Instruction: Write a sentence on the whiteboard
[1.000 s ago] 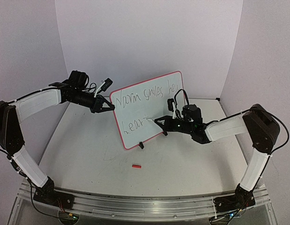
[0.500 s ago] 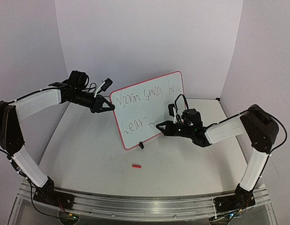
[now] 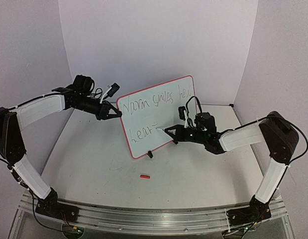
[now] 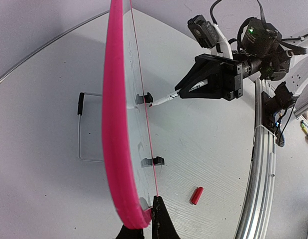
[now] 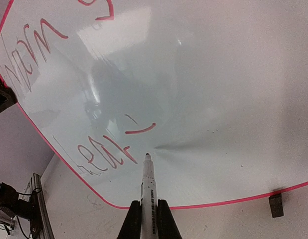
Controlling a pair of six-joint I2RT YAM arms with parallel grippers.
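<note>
The whiteboard (image 3: 161,117), white with a pink-red rim, stands tilted at mid-table. My left gripper (image 3: 118,114) is shut on its upper left edge; in the left wrist view the jaws (image 4: 150,219) pinch the pink rim (image 4: 113,124). The sentence runs in two lines: a top line (image 3: 154,101) and a short lower word (image 3: 141,133), which looks red in the right wrist view (image 5: 101,152). My right gripper (image 3: 171,131) is shut on a white marker (image 5: 149,186). Its tip sits at the board just right of the lower word; I cannot tell whether it touches.
A small red marker cap (image 3: 145,176) lies on the table in front of the board. Black clip feet (image 3: 150,154) hold the board's lower edge, and a wire stand (image 4: 80,130) sits behind it. Faint scribbles (image 3: 119,169) mark the tabletop. A metal rail (image 3: 144,214) runs along the near edge.
My right gripper drew the marker back from the board to the lower right, then brought it back up to the board beside the lower word. The left arm and the board stayed still.
</note>
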